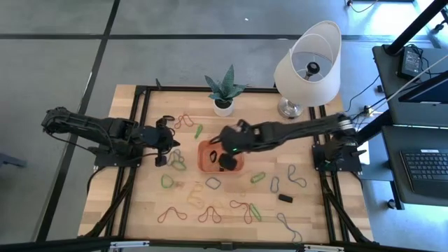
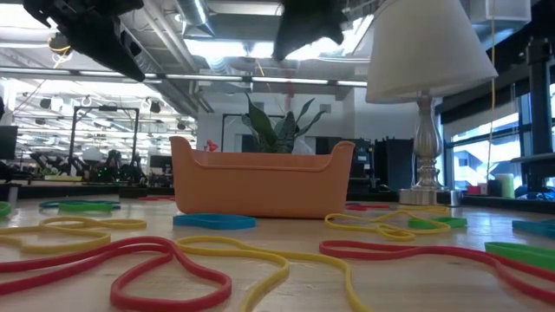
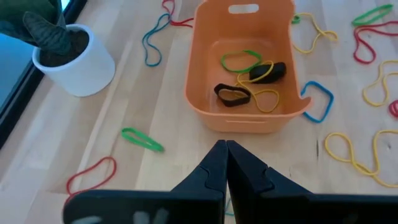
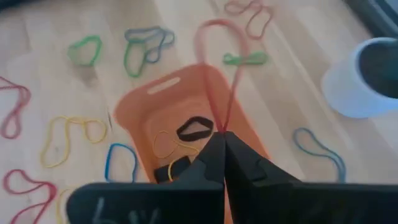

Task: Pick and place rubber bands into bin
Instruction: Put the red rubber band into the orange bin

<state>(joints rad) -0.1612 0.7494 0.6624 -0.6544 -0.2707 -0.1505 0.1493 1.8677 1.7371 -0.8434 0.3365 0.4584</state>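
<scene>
Rubber band held: my right gripper (image 4: 224,144) clenches a red loop (image 4: 214,62) over the bin (image 4: 140,102).
Left gripper (image 3: 226,152): clenched empty, beside the bin.
Bin contents: left wrist view shows black band (image 3: 232,94), green band (image 3: 241,60).
High view: loose bands (image 1: 210,210) across the table (image 1: 126,203).

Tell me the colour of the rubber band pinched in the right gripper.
Red: a thin loop hangs from the shut right gripper over the bin, clearest in the right wrist view.
</scene>
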